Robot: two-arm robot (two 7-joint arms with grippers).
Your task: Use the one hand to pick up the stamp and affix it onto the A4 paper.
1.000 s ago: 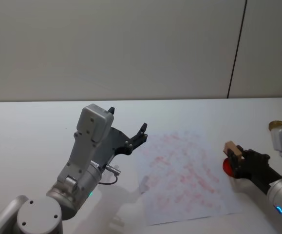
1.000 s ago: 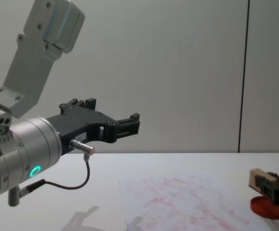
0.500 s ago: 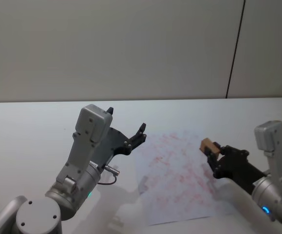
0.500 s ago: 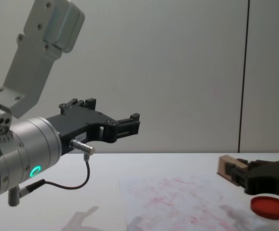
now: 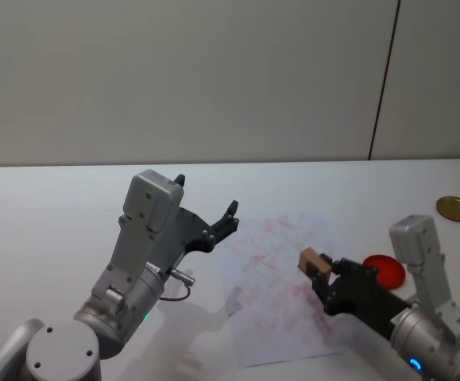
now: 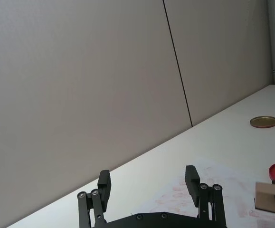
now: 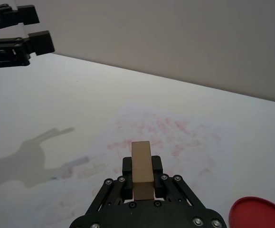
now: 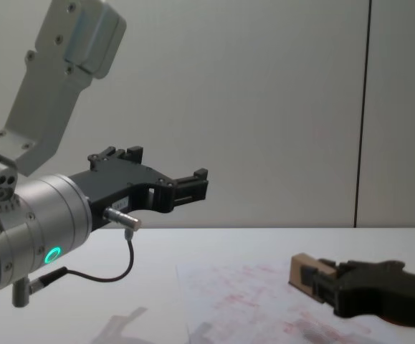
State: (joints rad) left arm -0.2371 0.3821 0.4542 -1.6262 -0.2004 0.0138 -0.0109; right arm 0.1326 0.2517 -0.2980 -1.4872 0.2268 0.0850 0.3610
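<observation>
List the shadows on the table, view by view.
Right wrist view: a soft grey arm-shaped shadow crosses the table toward the A4 paper. Head view: faint patches lie below the raised left gripper. Chest view: a dim smudge darkens the paper under the right gripper, shut on the stamp.

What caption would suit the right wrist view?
Right gripper holds the stamp over the red-smudged A4 paper.

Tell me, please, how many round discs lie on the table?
2. A red disc lies right of the paper, behind the right gripper holding the stamp; a gold disc lies farther back, near the table's right edge. The left gripper hovers idle, left of the paper.
</observation>
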